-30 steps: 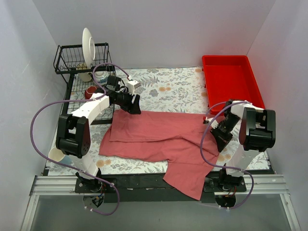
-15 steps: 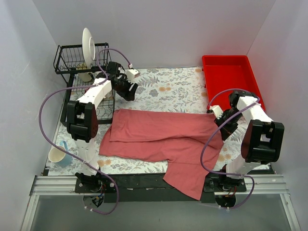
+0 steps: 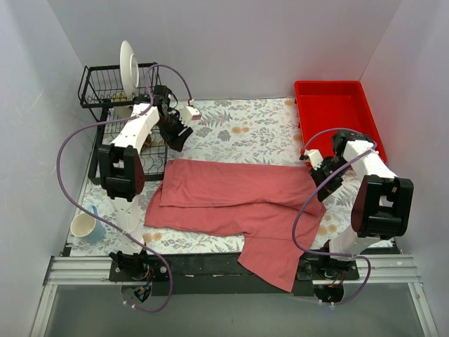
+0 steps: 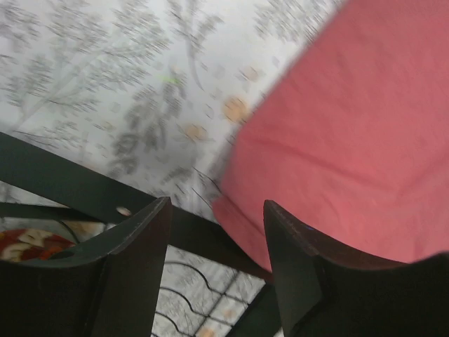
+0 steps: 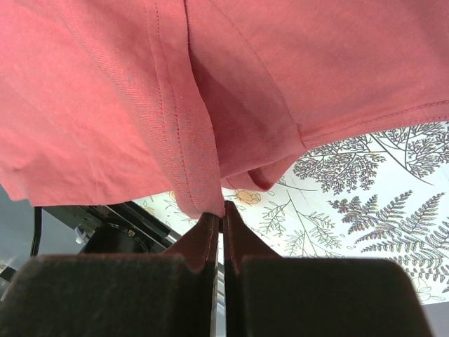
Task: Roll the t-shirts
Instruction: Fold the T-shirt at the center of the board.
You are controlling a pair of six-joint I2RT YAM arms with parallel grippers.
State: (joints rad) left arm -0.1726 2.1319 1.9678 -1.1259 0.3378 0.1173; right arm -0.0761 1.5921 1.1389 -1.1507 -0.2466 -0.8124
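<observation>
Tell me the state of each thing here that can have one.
Salmon-pink cotton t-shirt: spread out, partly folded, one part hanging over the near edge.
Left gripper: open, empty.
Right gripper: shut on the t-shirt's hem.
Bright-red plastic tray: empty.
White round plate: upright in black wire rack.

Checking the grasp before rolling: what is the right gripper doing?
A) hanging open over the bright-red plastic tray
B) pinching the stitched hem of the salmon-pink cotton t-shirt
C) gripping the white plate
B: the right wrist view shows the right gripper closed on the hem of the salmon-pink cotton t-shirt.
</observation>
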